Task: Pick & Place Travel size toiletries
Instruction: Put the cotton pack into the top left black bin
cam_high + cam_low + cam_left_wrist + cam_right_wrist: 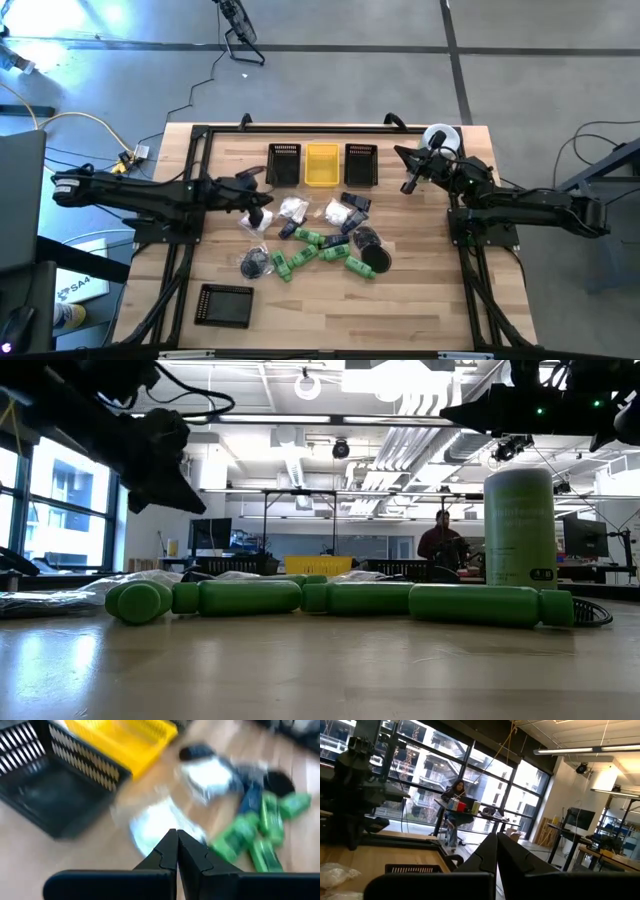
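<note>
I see left gripper (176, 836) fingers together, empty, over white crinkly packet (159, 822) just in front of left black bin. Packet looks light, soft, slippery; I'd pinch mid-fold. Right gripper (496, 840) fingers together, near big cylinder (519, 528).

Ceiling lamps light the scene brightly, glare marks the floor (60, 40) in the high view, and motion blur smears the left wrist view.

The left claw (176, 851) hangs closed over the worktop's middle, while the right claw (496, 854), also closed, is raised near the far right corner.
</note>
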{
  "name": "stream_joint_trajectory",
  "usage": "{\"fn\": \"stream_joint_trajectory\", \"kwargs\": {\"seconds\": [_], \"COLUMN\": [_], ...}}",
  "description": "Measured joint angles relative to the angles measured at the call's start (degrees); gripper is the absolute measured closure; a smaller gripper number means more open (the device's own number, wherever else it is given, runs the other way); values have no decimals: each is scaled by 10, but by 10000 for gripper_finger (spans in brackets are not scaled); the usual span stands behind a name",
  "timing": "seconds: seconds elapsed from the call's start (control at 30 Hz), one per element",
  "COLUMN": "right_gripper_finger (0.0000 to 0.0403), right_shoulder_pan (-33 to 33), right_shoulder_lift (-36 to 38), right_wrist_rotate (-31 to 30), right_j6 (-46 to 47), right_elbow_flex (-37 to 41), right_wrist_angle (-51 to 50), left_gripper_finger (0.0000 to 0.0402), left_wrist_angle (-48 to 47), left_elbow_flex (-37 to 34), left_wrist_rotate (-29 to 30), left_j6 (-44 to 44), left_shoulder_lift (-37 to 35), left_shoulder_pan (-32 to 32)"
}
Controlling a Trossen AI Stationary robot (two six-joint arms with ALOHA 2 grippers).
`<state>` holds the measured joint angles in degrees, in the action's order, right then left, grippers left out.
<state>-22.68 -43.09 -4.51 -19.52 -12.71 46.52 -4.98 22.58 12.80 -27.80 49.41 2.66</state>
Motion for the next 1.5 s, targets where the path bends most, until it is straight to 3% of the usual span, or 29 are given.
{"fn": "stream_joint_trajectory", "kwargs": {"seconds": [0.23,0.53,1.07,1.2,1.5], "right_gripper_finger": [401,401,401,401,401], "right_shoulder_pan": [0,0,0,0,0], "right_shoulder_lift": [0,0,0,0,0], "right_wrist_rotate": [0,0,0,0,0], "right_j6": [2,3,17,14,13], "right_elbow_flex": [0,0,0,0,0], "right_wrist_angle": [0,0,-1,-1,-5], "left_gripper_finger": [401,401,397,359,199], "left_wrist_angle": [-184,-292,-334,-352,-380], "left_elbow_flex": [71,81,81,81,80], "left_wrist_rotate": [5,33,56,56,57], "left_j6": [-63,-129,-130,-146,-209], "left_shoulder_lift": [0,0,2,5,5], "left_shoulder_pan": [-75,-134,-136,-136,-136]}}
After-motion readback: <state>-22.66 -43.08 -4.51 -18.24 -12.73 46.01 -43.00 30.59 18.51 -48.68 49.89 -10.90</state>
